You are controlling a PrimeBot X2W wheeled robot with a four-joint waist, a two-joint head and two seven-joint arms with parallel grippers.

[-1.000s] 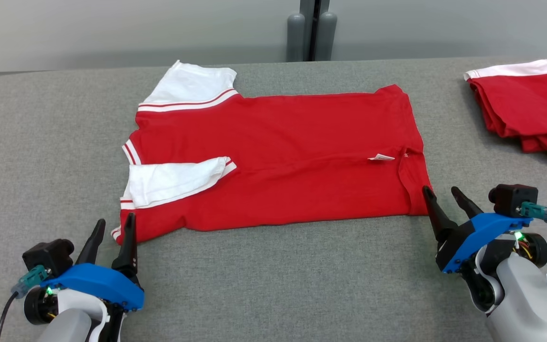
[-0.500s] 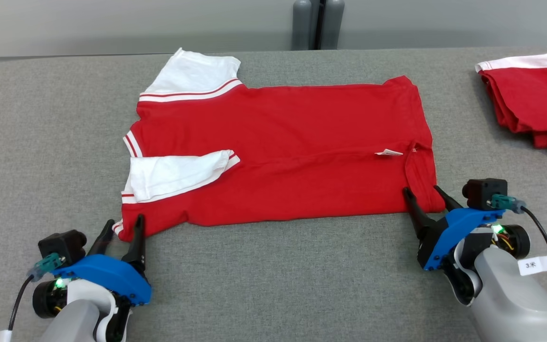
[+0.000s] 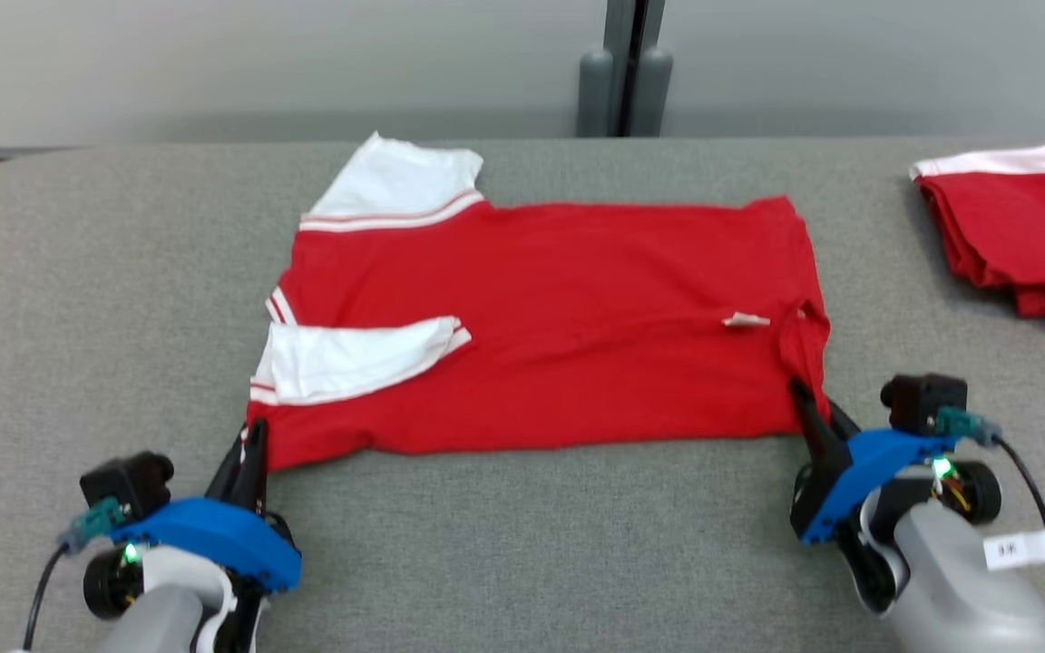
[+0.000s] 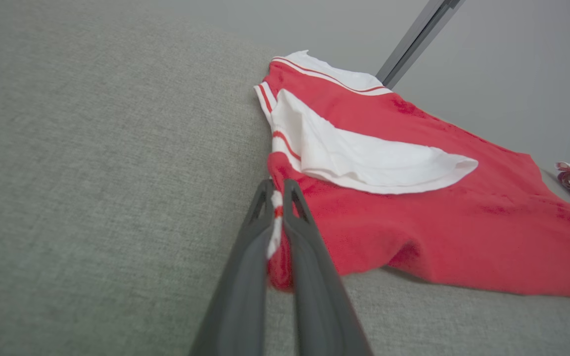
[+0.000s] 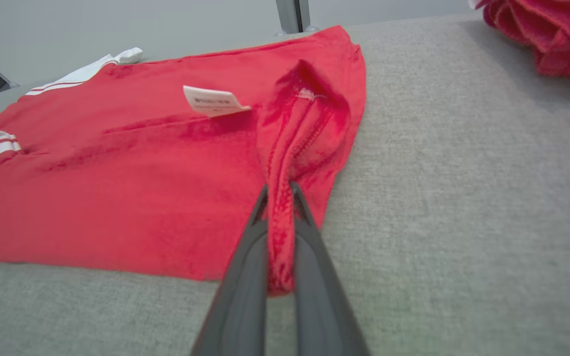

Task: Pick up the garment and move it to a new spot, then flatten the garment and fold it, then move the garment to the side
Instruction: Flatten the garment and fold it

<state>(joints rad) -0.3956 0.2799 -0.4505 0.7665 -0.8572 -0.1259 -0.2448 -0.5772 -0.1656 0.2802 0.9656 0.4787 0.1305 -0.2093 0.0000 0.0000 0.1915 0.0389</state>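
Red shirt: flat, middle of table. Left gripper, right gripper: each pinched tight on a near shirt corner. Step: fold. Next probably needs both corners pulled evenly towards the near edge.

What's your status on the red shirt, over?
Left gripper shut on red-and-white short-sleeved shirt, near left corner. Right gripper shut on near right hem. Folded red garment far right, apart.

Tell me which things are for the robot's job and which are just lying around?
For the job:
red fabric T-shirt with white striped sleeves
left hand, pinching its striped corner
right hand, pinching its hem corner

Just lying about:
folded red cloth with a white band, far right
grey upright post behind the grey fabric table
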